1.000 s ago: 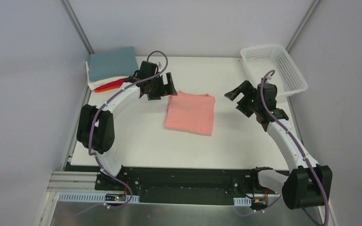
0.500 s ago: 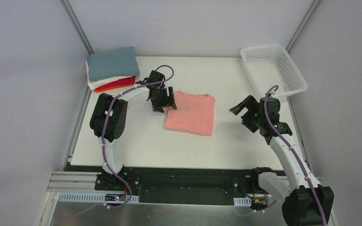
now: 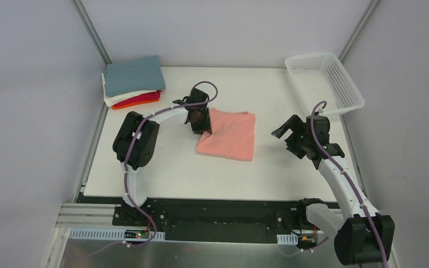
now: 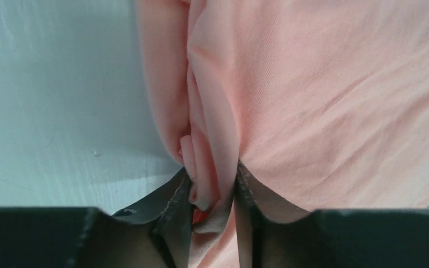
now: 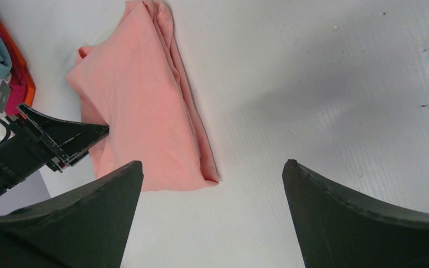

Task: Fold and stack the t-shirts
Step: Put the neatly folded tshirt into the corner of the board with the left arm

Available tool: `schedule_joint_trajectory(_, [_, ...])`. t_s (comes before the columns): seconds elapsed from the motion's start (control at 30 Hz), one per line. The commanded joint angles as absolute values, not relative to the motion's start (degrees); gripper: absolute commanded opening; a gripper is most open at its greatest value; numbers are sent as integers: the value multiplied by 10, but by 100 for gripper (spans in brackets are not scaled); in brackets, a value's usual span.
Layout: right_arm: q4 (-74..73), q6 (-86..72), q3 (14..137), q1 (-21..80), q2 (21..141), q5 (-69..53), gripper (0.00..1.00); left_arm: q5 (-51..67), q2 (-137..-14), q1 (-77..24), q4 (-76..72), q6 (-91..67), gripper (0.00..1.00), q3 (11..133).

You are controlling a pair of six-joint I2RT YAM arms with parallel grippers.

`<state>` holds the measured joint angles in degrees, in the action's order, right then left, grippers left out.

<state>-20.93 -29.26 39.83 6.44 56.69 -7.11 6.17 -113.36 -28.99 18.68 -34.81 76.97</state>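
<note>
A folded salmon-pink t-shirt (image 3: 232, 137) lies in the middle of the white table (image 3: 167, 167). My left gripper (image 3: 203, 124) is at the shirt's left edge, and its jaws are pinched on a bunched fold of the pink cloth (image 4: 212, 162). My right gripper (image 3: 284, 129) hovers open to the right of the shirt, apart from it, with only bare table between its fingers (image 5: 212, 170). A stack of folded t-shirts sits at the back left: grey-blue (image 3: 133, 75) on top, then white (image 3: 116, 99), then red and orange (image 3: 139, 100).
A white plastic lattice basket (image 3: 313, 56) stands at the back right corner. Grey walls with metal posts close in the table on both sides. The left arm's white links arch over the table's left part.
My left gripper has come down from beside the stack to the pink shirt's left edge and closed on it. The right gripper has drawn back toward the near right, still open.
</note>
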Motion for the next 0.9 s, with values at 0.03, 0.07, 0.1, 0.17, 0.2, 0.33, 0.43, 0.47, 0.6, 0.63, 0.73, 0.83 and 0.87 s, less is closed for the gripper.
schedule_joint_trajectory(0.03, [-218, -278, 411, 60, 564, -53, 99, -29, -1205, -302, 251, -354, 15, 781])
schedule_joint_trajectory(0.07, [-218, -277, 411, 60, 565, -54, 100, -37, -1206, -302, 257, -351, 7, 791])
schedule_joint_trajectory(0.1, [-218, -275, 410, 60, 565, -53, 99, -46, -1212, -302, 264, -348, 0, 800])
schedule_joint_trajectory(0.17, [-217, -272, 410, 60, 565, -54, 99, -73, -1216, -303, 280, -337, 0, 825])
schedule_joint_trajectory(0.2, [-217, -271, 409, 60, 565, -54, 99, -89, -1216, -302, 288, -327, 0, 843])
schedule_joint_trajectory(0.33, [-218, -264, 404, 60, 557, -49, 100, -188, -1213, -302, 316, -271, 0, 901])
schedule_joint_trajectory(0.43, [-218, -259, 400, 60, 552, -40, 100, -261, -1208, -297, 317, -209, 0, 945])
schedule_joint_trajectory(0.47, [-218, -259, 400, 60, 551, -36, 100, -280, -1209, -293, 317, -186, 0, 960])
schedule_joint_trajectory(0.6, [-218, -256, 399, 59, 551, -31, 100, -328, -1228, -268, 317, -99, 0, 1042])
schedule_joint_trajectory(0.63, [-218, -256, 399, 59, 553, -32, 100, -328, -1236, -260, 317, -80, 0, 1058])
schedule_joint_trajectory(0.73, [-213, -254, 399, 59, 564, -33, 100, -332, -1262, -238, 314, -26, 0, 1119])
schedule_joint_trajectory(0.83, [-209, -253, 403, 59, 582, -31, 100, -353, -1301, -223, 308, 44, 0, 1193])
schedule_joint_trajectory(0.87, [-207, -253, 405, 59, 589, -31, 99, -362, -1313, -218, 305, 63, 0, 1217])
